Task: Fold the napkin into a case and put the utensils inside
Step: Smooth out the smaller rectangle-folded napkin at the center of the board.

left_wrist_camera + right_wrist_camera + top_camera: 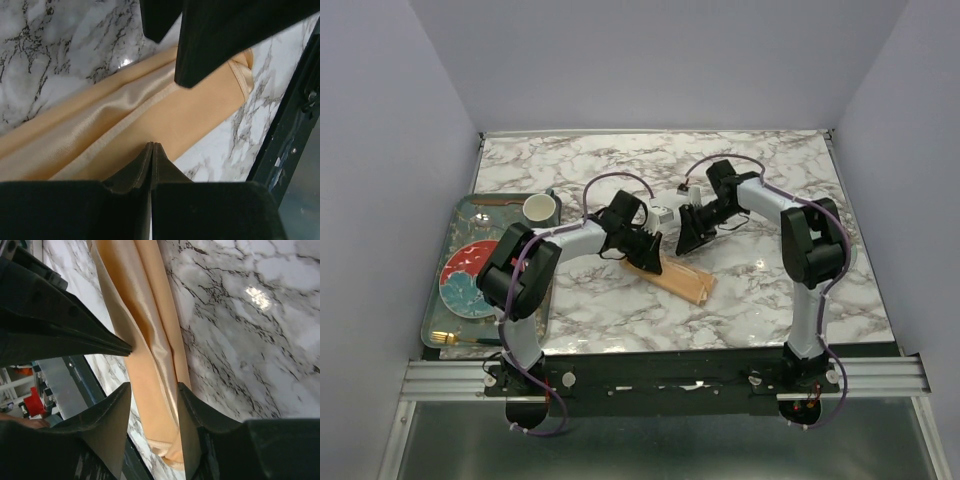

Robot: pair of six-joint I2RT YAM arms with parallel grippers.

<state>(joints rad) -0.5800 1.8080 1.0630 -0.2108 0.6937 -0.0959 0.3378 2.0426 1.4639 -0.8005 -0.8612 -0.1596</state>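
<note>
The napkin (676,281) lies on the marble as a narrow peach-orange folded strip, the case, slanting toward the front right. It fills the left wrist view (200,115) and runs lengthwise in the right wrist view (150,325). My left gripper (648,258) is shut just above the strip's far end, its tips (151,146) pressed together with no cloth seen between them. My right gripper (688,243) is open, and its jaws (154,390) straddle the strip from above. A gold fork (450,338) lies on the tray's near end, away from both grippers.
A grey patterned tray (432,290) sits at the left edge with a red and blue plate (470,280) and a white cup (540,208). The two grippers are close together over the strip. The table's front rail runs below the strip, with open marble between them.
</note>
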